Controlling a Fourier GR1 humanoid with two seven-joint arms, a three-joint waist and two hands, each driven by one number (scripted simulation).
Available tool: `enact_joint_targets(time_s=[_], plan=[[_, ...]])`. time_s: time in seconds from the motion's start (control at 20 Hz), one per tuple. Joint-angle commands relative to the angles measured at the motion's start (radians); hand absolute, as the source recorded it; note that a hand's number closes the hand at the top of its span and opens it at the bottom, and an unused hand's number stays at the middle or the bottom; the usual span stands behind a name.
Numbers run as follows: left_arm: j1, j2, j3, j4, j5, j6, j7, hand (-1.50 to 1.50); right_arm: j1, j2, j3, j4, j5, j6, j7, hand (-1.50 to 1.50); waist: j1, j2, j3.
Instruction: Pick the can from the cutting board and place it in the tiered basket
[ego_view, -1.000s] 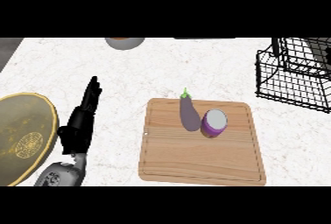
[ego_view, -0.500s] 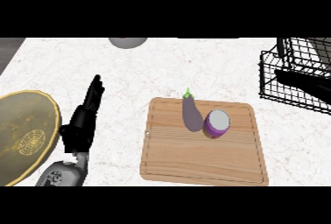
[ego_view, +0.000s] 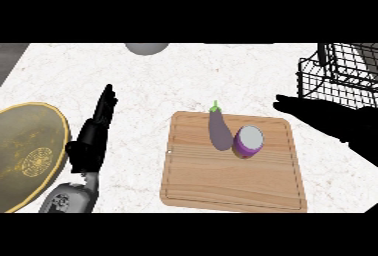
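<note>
On cutting board (ego_view: 221, 185) w/ eggplant (ego_view: 218, 131) touching it: purple can (ego_view: 249, 140), near board's far edge. R hand (ego_view: 325, 117) hovers just beyond, fingers straight. L hand (ego_view: 94, 135) is held edge-on, fingers straight. Tiered basket (ego_view: 339, 75) at counter's far-right corner.

My right hand (ego_view: 336, 125) has come further into the picture. Before, I could see only part of it. Now it shows at 3 o'clock, a dark shape with its fingers stretched out flat. The fingertips point toward 9 o'clock and sit near the top right corner of the cutting board (ego_view: 232, 175). The hand is just below the wire basket (ego_view: 339, 75), and apart from the can (ego_view: 249, 140).
</note>
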Motion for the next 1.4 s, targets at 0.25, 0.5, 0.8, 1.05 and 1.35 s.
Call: enact_joint_targets(time_s=[0.25,0.5,0.8,1.05,1.35], plan=[[0.021,-0.043,-0.014,-0.057,-0.039,0.000,0.044,0.00,0.008,0.075,-0.014,0.058,0.076,0.123,0.061,-1.50,-0.001,0.000,0.001],[0.089,-0.007,0.007,-0.126,-0.033,-0.038,0.048,0.00,0.005,0.091,-0.011,0.001,0.110,0.145,0.133,-1.50,0.000,-0.002,0.001],[0.018,-0.034,0.058,0.018,-0.024,-0.064,-0.036,0.00,0.096,0.159,0.065,-0.019,0.324,0.174,0.055,-1.50,-0.006,0.000,0.001],[-0.053,-0.080,0.037,0.016,-0.077,-0.018,0.058,0.00,0.051,0.190,0.087,0.046,0.450,0.228,-0.109,-1.50,-0.004,0.001,0.001],[-0.007,-0.067,0.047,-0.087,-0.081,-0.039,0.102,0.00,0.117,0.218,0.068,0.046,0.626,0.210,-0.202,-1.50,-0.003,0.000,0.002]])
